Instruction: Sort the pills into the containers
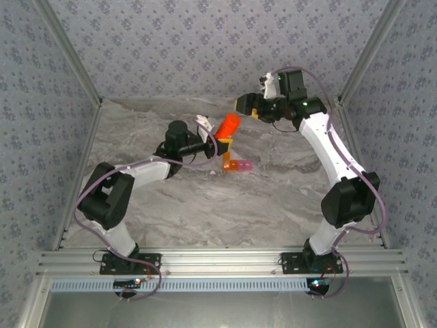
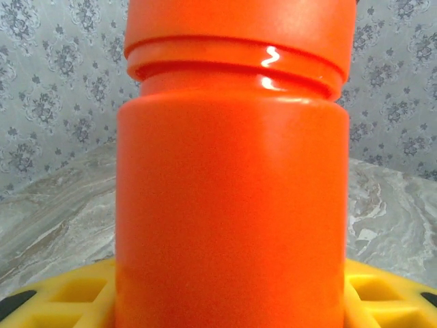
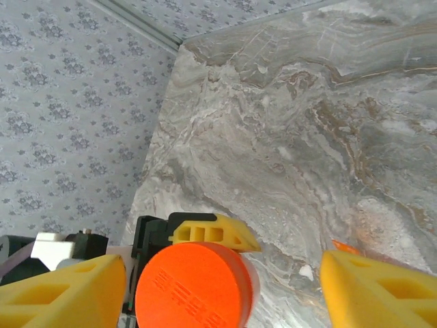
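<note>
Even soft light, faint shadows, glare streaks on the close, slightly blurred orange bottle [image 2: 232, 205]

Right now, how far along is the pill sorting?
Early. Done: the left gripper grips the orange bottle. In hand: the right gripper stands open just short of the cap, which is on. Left: uncapping, then filling the pill box on the table; its contents are too small to tell.

The left arm [image 1: 140, 172] and right arm [image 1: 326, 145] had white links and black joints, trailed by lilac cables [image 1: 377, 198], on black bases [image 1: 130, 262]. The fingers [image 3: 372, 290] were yellow, moulded with hollow cells.
</note>
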Motion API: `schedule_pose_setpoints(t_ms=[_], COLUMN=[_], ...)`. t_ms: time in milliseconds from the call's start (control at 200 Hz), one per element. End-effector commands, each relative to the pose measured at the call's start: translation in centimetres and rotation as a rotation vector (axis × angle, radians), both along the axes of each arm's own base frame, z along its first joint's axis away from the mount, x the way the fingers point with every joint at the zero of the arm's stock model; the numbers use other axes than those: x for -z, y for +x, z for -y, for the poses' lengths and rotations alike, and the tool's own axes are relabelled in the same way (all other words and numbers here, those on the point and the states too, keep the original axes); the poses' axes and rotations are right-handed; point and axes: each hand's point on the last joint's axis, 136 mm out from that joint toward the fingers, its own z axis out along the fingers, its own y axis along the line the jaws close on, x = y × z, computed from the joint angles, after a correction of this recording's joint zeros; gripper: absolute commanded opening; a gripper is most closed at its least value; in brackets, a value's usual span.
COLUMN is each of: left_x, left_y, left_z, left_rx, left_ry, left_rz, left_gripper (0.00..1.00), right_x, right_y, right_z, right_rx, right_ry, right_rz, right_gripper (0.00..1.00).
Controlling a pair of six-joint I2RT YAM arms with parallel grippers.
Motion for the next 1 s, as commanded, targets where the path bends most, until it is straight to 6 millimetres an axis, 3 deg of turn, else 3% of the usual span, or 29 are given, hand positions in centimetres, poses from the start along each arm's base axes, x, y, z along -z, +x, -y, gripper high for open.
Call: schedule_pose_setpoints(t_ms=[0, 175, 485, 994], left_x=[-2.8, -2.7, -2.8, -2.9], left_y=[-0.6, -1.4, -1.5, -1.4], left_z=[0.3, 0.6, 1.0, 1.0], left_rx=[0.086, 0.183, 0.213, 0.216], left_ry=[-0.061, -0.06, -0.06, -0.064], left_rz=[0.042, -0.015, -0.03, -0.032], left_gripper=[0.0, 0.0, 0.0, 0.0], right_x=[-2.3, -1.9, -1.8, -0.1], right_y=[-1.6, -3.3, -4.2, -4.1], right_z=[0.2, -0.4, -2.2, -3.1], right_rx=[-0.093, -0.254, -0.335, -0.349], right_ry=[0.005, -0.067, -0.079, -0.104], right_rz=[0.092, 0.201, 0.202, 0.163], right_gripper=[0.79, 0.83, 0.85, 0.75])
